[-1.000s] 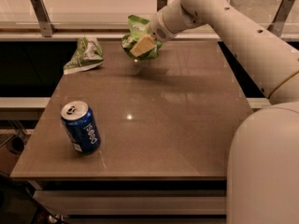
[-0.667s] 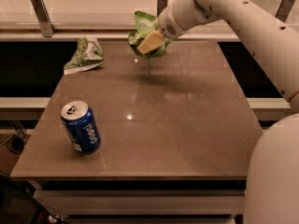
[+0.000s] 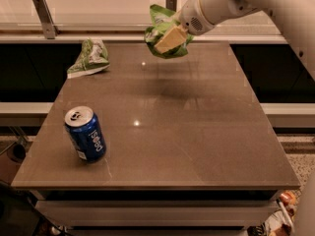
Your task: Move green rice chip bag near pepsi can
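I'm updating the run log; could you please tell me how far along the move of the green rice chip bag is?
Done: the green rice chip bag is grasped and clear of the table. In hand: the gripper holds it in the air over the far side, jaws shut on it. Left: carry it to the pepsi can at the near-left corner and set it down.

You see a brown table (image 3: 197, 132). A small light green bag (image 3: 88, 58) lies near its far left corner, well away from the gripper (image 3: 171, 36) up over the far edge.
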Tool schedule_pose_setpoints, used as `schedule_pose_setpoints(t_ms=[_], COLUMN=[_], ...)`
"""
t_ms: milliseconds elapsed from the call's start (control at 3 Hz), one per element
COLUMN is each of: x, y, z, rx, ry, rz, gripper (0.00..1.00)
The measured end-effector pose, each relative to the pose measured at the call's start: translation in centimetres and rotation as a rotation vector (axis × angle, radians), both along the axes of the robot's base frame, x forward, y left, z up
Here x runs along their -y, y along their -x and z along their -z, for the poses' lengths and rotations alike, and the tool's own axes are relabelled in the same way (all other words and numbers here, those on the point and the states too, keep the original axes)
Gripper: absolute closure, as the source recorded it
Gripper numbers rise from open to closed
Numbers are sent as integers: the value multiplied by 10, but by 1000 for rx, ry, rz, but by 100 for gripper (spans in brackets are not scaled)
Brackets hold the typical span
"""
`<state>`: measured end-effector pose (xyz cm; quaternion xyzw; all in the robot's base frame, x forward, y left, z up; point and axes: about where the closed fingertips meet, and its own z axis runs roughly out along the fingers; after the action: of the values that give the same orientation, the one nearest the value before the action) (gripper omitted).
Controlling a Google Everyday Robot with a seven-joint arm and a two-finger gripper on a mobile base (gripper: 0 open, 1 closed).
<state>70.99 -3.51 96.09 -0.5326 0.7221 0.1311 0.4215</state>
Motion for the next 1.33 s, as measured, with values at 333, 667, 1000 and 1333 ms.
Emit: schedule_pose_setpoints(t_ms=[333, 667, 1000, 1333], x=[8, 11, 12, 11], y=[24, 56, 86, 118], z=[-9, -14, -13, -6], rx=[-14, -30, -59, -109], ry=[-8, -22, -16, 33], rz=[-22, -44, -94, -169], gripper=[100, 100, 100, 100])
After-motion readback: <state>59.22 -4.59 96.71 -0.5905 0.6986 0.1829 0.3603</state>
